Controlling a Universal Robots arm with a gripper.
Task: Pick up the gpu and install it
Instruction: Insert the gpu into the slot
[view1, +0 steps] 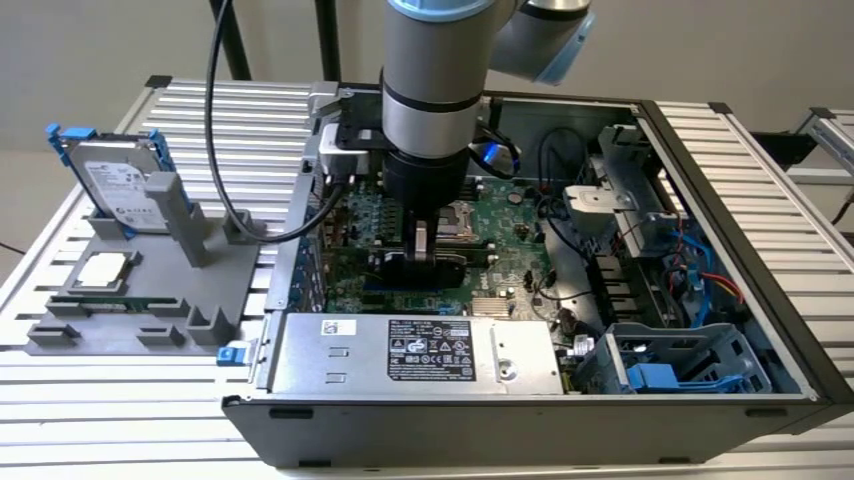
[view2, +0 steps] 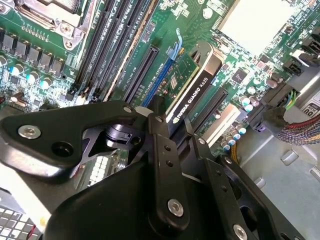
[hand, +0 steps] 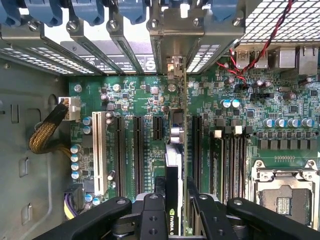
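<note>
Gripper is down inside the case, jaws clamped on the gpu; card held on edge over the board, lined up with a slot, probably for a straight push; green pcb, black cooler, bracket end toward the rear slots.

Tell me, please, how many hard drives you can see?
1: the hard drive stands upright on the grey holder at the exterior view's left; others may be hidden inside the case.
</note>
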